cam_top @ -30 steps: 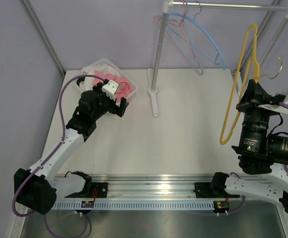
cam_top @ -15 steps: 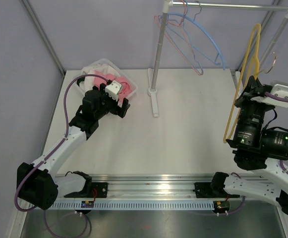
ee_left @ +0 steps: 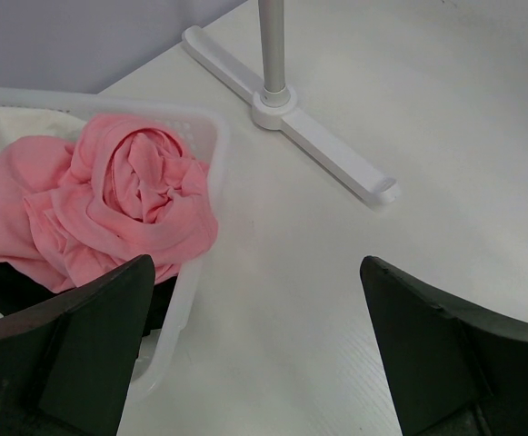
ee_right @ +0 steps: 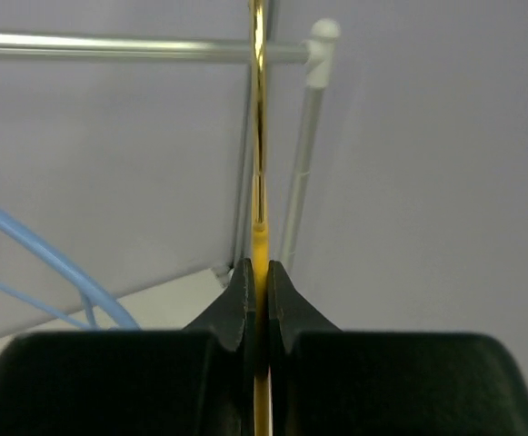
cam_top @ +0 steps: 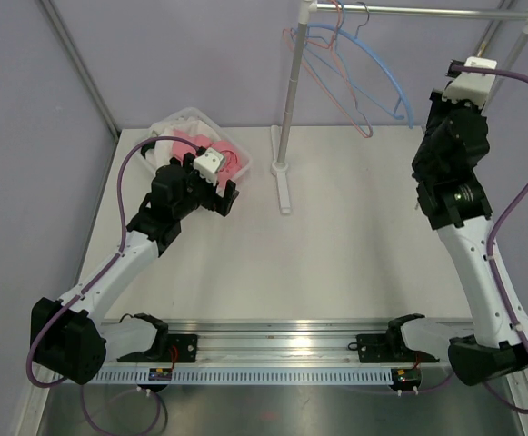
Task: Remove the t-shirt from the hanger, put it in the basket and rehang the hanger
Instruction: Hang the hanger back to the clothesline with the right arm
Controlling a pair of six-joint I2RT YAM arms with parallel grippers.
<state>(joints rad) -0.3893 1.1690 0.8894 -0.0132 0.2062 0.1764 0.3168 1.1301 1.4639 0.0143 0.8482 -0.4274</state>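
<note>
The pink t-shirt [cam_top: 211, 150] lies bunched in a white basket [cam_top: 177, 118] at the table's back left; the left wrist view shows it [ee_left: 127, 200] apart from any hanger. My left gripper [cam_top: 223, 195] hovers just right of the basket, open and with nothing in it [ee_left: 256, 300]. My right gripper [cam_top: 436, 107] is raised high at the back right, shut on the neck of a bare yellow hanger [ee_right: 260, 241]. The hanger's metal hook [ee_right: 258, 109] rises in front of the rail [ee_right: 109, 45]. In the top view the arm hides the hanger.
A clothes rack stands at the back with its post [cam_top: 291, 91], foot [cam_top: 283, 186] and top rail [cam_top: 409, 11]. A blue hanger [cam_top: 373, 82] and a thin pink hanger [cam_top: 332, 86] hang from it. White and dark cloth lies under the t-shirt.
My right arm has swung back, carrying the yellow hanger to the rail. The left arm shifted slightly at first and has since stayed still.
</note>
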